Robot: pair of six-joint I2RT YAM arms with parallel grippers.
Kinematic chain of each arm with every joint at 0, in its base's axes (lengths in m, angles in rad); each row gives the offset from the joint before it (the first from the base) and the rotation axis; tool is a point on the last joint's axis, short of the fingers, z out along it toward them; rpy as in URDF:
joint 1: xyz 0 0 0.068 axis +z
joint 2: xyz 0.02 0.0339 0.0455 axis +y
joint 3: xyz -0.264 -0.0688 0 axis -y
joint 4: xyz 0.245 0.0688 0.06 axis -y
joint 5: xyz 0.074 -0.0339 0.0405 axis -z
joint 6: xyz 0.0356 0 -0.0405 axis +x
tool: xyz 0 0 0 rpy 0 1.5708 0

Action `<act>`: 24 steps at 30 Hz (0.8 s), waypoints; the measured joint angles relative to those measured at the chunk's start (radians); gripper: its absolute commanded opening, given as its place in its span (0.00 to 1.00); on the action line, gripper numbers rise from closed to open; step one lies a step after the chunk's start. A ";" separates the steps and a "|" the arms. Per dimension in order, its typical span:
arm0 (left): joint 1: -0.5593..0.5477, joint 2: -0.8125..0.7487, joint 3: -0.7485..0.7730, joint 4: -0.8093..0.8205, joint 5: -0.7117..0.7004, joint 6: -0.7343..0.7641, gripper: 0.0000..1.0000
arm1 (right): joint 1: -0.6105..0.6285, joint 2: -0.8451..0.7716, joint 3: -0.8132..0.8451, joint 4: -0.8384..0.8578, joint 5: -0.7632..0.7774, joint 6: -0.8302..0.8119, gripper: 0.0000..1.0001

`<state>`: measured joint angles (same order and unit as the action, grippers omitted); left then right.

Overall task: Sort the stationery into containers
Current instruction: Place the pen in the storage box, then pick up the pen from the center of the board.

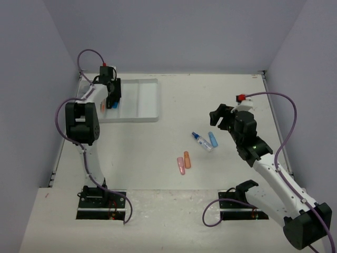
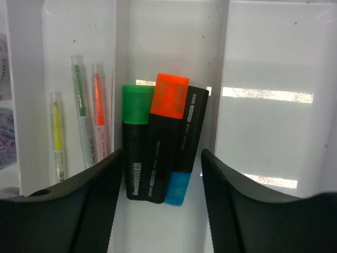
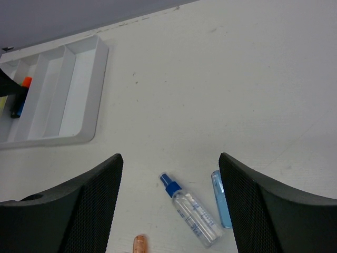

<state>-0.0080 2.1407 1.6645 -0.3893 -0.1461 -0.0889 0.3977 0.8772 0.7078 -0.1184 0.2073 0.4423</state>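
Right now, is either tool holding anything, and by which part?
Nothing is held. The left tool hangs open over three highlighters lying in the tray; the right tool is open above the spray bottle.

The right gripper (image 3: 169, 157) hangs over the desk (image 3: 221, 79) with its two dark fingers (image 3: 89, 205) spread wide and nothing between them. Below the gap lies a clear bottle (image 3: 192, 211) with a blue cap, flat on its side. A blue eraser (image 3: 221, 200) lies just beside it to the right. The tip of an orange eraser (image 3: 139, 244) shows at the bottom edge. At upper left sits the white tray (image 3: 97, 92); in a compartment near the left edge, an orange-capped highlighter (image 3: 26, 81) lies against a blue-capped one (image 3: 17, 112).
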 measured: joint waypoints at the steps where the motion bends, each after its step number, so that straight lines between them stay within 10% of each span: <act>1: -0.001 -0.012 0.006 -0.008 0.001 -0.003 0.71 | 0.000 0.000 0.000 0.000 0.000 0.000 0.75; 5: -0.013 -0.092 0.047 -0.049 -0.005 -0.023 0.97 | -0.001 0.000 0.000 0.000 -0.009 -0.001 0.75; 11: -0.127 -0.287 0.116 -0.115 -0.056 -0.131 1.00 | -0.001 0.013 0.006 -0.002 -0.045 -0.015 0.75; 24: -0.512 -1.100 -0.619 -0.071 -0.146 -0.365 1.00 | 0.108 0.504 0.282 -0.229 -0.191 -0.036 0.61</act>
<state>-0.5196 1.0408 1.0456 -0.4599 -0.2924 -0.4543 0.5055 1.3815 0.9895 -0.3472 0.0161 0.4061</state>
